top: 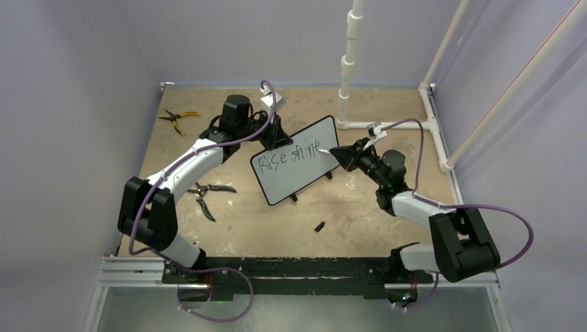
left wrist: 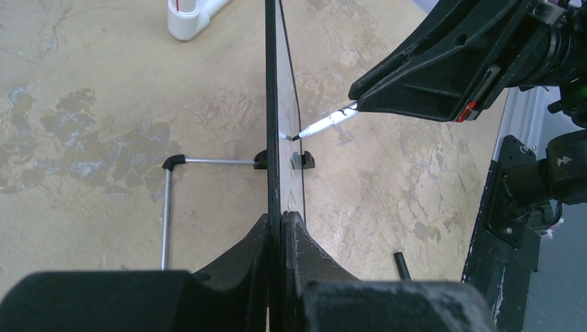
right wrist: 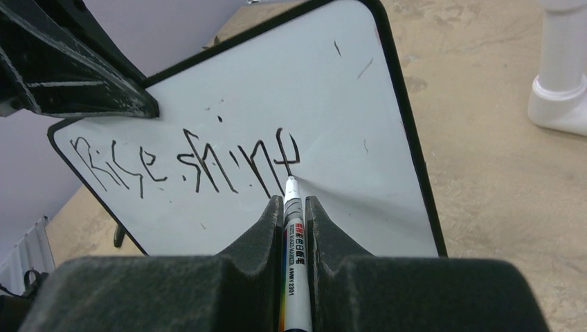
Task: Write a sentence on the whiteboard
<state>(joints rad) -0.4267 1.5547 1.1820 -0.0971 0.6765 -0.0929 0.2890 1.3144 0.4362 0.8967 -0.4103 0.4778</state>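
I'm working over a mottled tan table [top: 360,207], scuffed and blotchy, boxed in by plain pale walls [top: 76,104]. A white pipe frame [top: 349,62] stands at the far right of it. Yellow-handled pliers [top: 176,119] lie at the far left, black pliers [top: 208,194] lie nearer the left arm, and a small black piece [top: 320,226] lies in front of the board.

The whiteboard [top: 297,176] stands upright on its feet mid-table. From overhead, its long axis runs diagonally from near-left to far-right, and its written face is turned toward my right arm. The sentence [top: 287,157] is a single slanted line across the upper part of the board, reading roughly "Rise shine".

My left gripper [left wrist: 280,221] is pinched tight on the board's top edge, one finger on each face. My right gripper [right wrist: 294,204] is closed around a white marker [right wrist: 294,235]. The marker points away from the wrist, with its tip touching the board at the end of the last word.
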